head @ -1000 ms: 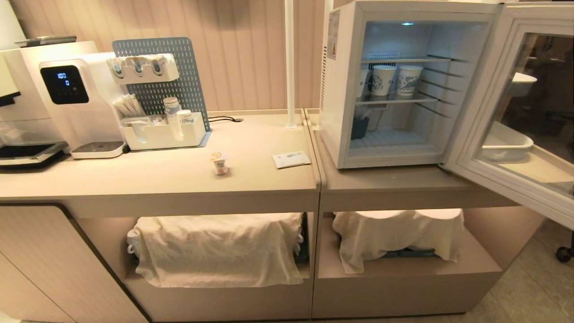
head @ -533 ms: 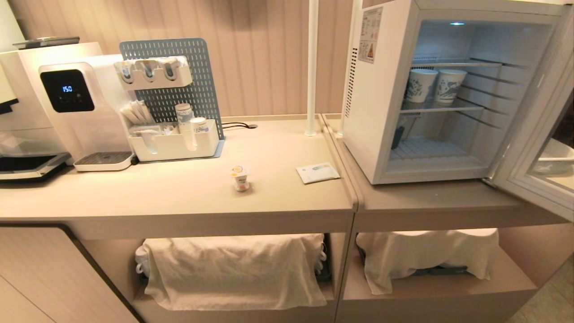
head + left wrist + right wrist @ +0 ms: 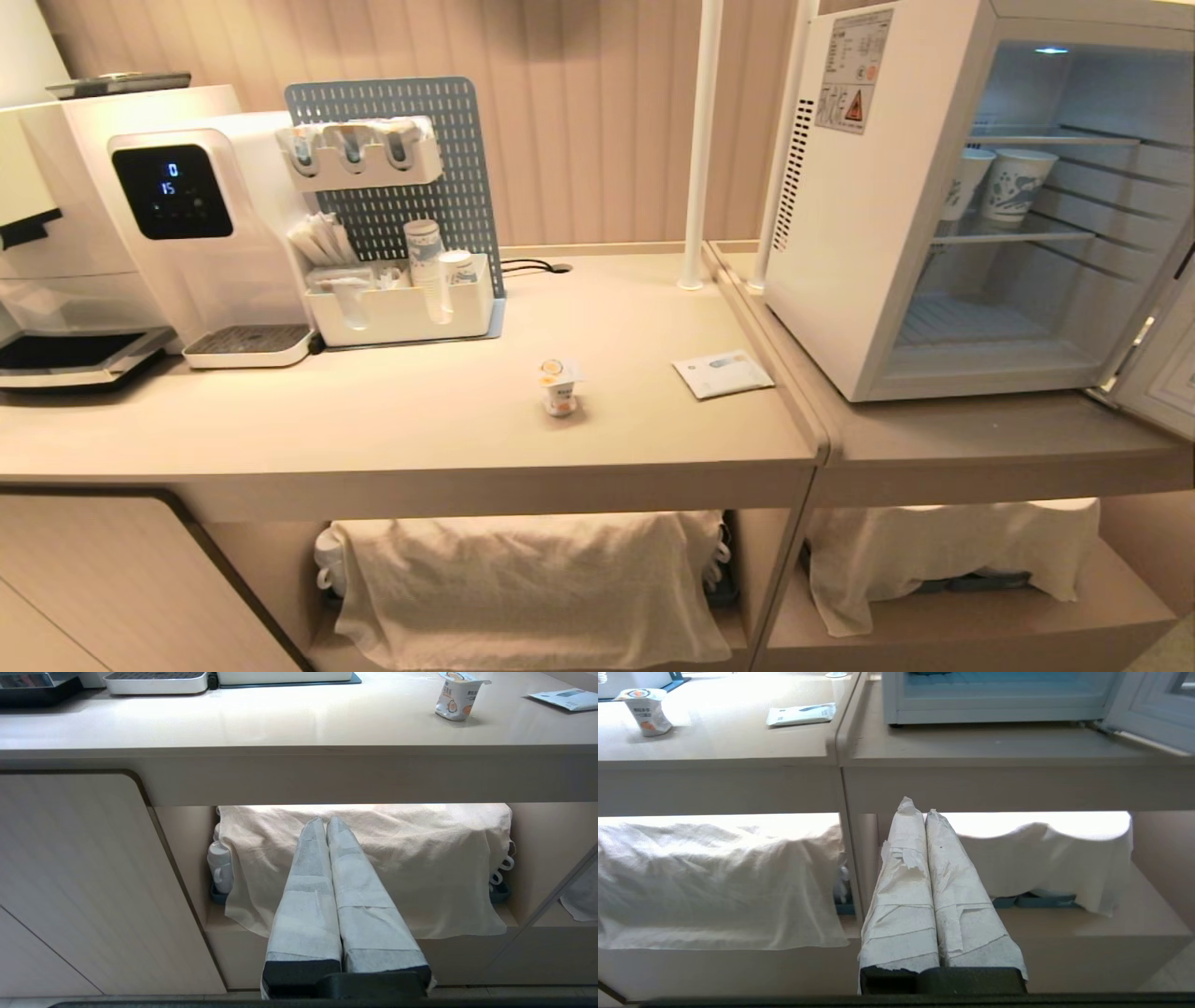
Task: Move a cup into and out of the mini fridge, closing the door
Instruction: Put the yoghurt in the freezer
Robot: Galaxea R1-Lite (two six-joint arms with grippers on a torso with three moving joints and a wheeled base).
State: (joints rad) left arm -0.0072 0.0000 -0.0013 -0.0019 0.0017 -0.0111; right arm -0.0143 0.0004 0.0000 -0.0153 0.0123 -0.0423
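Note:
The small white cup (image 3: 560, 386) with an orange label stands upright on the beige counter (image 3: 420, 420), left of the mini fridge (image 3: 868, 205). The same cup (image 3: 457, 701) shows in the left wrist view, and the cup (image 3: 644, 711) in the right wrist view. The fridge stands open, its door (image 3: 1162, 373) swung out at the right edge. Two taller paper cups (image 3: 1013, 185) sit on its wire shelf. My left gripper (image 3: 325, 823) and right gripper (image 3: 919, 807) are shut and empty, held low in front of the lower shelf, below counter height. Neither arm appears in the head view.
A white packet (image 3: 724, 373) lies between the cup and the fridge. A water dispenser (image 3: 201, 224) and a white organiser with a blue pegboard (image 3: 401, 308) stand at the back left. A white pole (image 3: 695, 140) rises beside the fridge. Cloth-covered items (image 3: 532, 588) fill the shelf under the counter.
The whole head view has shifted: the counter, cup and fridge now sit further right and lower, so the camera has moved. The things themselves have not moved. The dispenser's display digits changed.

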